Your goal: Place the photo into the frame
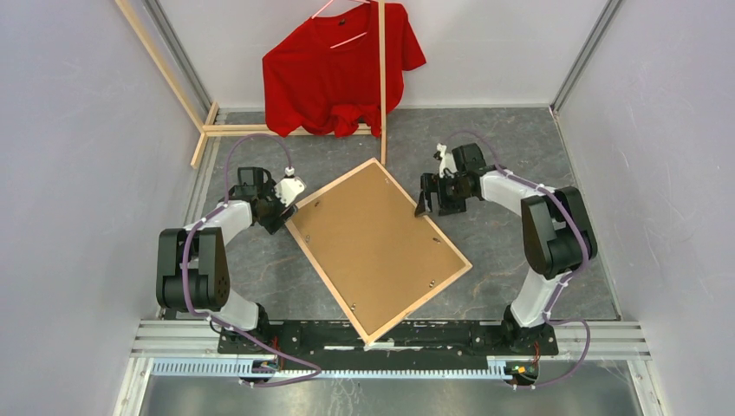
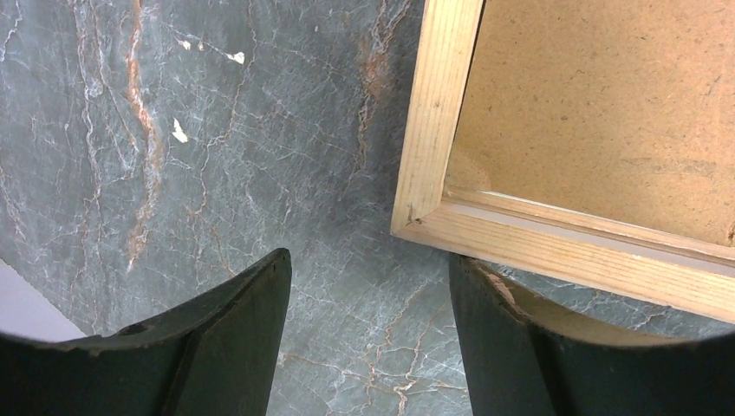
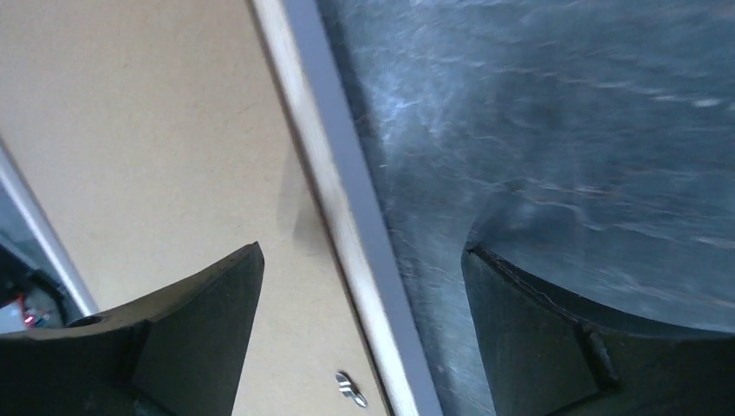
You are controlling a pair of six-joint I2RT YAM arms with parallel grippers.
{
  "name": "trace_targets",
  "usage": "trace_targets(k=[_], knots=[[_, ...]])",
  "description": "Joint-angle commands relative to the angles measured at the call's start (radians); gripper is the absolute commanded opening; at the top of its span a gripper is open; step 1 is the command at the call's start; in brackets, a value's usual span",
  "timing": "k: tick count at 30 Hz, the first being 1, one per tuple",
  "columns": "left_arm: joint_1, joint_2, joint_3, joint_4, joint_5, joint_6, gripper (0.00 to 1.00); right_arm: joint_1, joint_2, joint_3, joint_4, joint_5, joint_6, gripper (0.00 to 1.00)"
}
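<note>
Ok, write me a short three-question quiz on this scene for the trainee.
1. True or false: the frame lies on the table with its brown backing board facing up.
2. What hangs at the back of the scene? A. a red T-shirt B. a blue towel C. a white apron
3. Short answer: which one sits by a corner of the frame, the left gripper or the right gripper?
Key: 1 true; 2 A; 3 the left gripper.
</note>
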Motion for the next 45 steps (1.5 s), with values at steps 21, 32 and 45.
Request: trace_targets(k=[21,32,45], knots=[[-0.171,0.155,0.038,0.024,0.052,-0.086,0.71,0.128,-0.555,-0.731,0.444,-0.251,0.369,0.84],[-0.275,0.154,0.121,-0.057,0.143,-0.107,0.71,0.060,-0.581,-0.546,0.167,-0.042,0.231,0.85],[-0.082,0.142,0.317,-0.334,0.280,-0.022,0.73,-0.060,-0.492,-0.443,0.207,0.038,0.202,0.77]])
